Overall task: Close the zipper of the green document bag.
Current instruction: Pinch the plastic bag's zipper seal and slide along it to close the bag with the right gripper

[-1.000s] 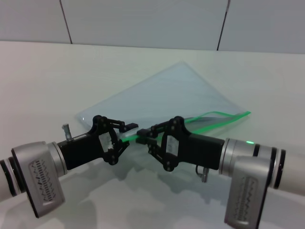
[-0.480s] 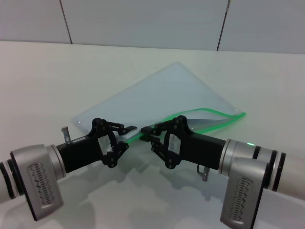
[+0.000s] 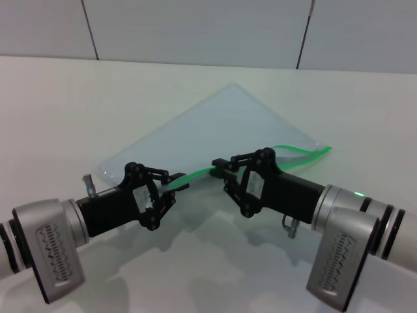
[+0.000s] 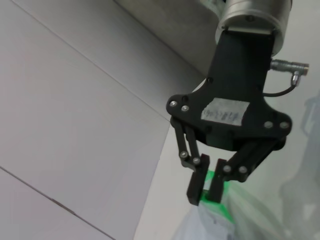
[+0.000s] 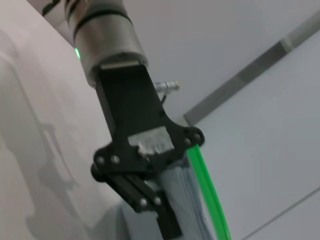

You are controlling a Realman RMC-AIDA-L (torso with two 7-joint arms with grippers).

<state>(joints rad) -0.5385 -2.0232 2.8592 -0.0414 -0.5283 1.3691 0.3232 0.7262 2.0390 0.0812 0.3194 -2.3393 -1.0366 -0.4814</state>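
The green document bag is held with its near edge raised off the white table, a pale translucent pouch set at an angle. Its bright green zipper runs along the near edge, from my left gripper to the bag's right corner. My left gripper is shut on the bag's near-left end of that edge. My right gripper is shut on the zipper a short way to the right; the slider is hidden between its fingers. The left wrist view shows the left gripper pinching the green strip. In the right wrist view the right gripper shows beside the zipper.
The white table extends on all sides of the bag. A grey tiled wall rises at its far edge. Past the right gripper the zipper bows up in a loose arc.
My right gripper has slid right along the zipper, away from the left gripper, so a stretch of green strip now shows between them. The left gripper has stayed nearly still.
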